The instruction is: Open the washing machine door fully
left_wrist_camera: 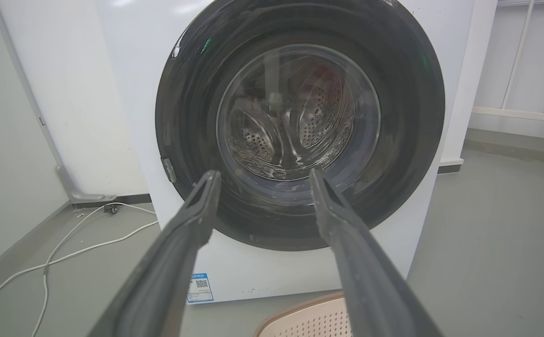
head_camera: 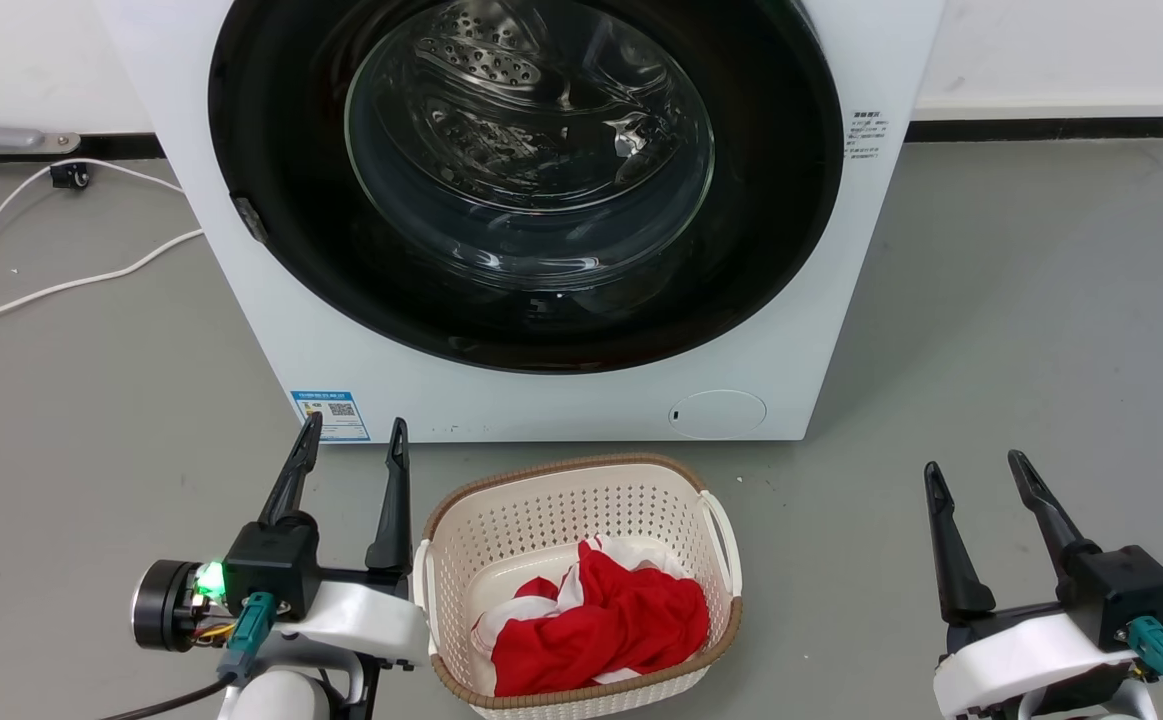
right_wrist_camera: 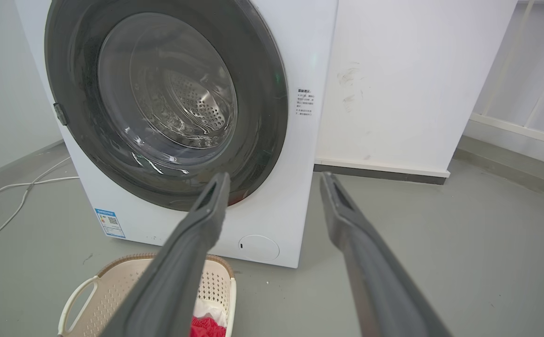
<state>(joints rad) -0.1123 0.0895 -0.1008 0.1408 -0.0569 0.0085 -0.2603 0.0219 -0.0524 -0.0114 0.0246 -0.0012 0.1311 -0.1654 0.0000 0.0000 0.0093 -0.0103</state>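
Note:
The washing machine (head_camera: 361,370) is a white front-loader standing ahead of me on the grey floor. Its door (head_camera: 281,200), a glossy black disc with a clear glass bowl, lies shut flat against the front, with a small latch tab on its left edge. The door (left_wrist_camera: 187,117) and machine (left_wrist_camera: 126,93) fill the left wrist view; both also appear as door (right_wrist_camera: 257,70) and machine (right_wrist_camera: 309,56) in the right wrist view. My left gripper (head_camera: 356,435) is open low at the left, short of the machine. Open too, my right gripper (head_camera: 974,467) hovers at the lower right, holding nothing.
A cream perforated laundry basket (head_camera: 501,510) with red and white cloth sits on the floor between my grippers, just before the machine. White cables (head_camera: 61,285) trail over the floor at the left. A white wall with dark skirting (head_camera: 1041,128) runs behind.

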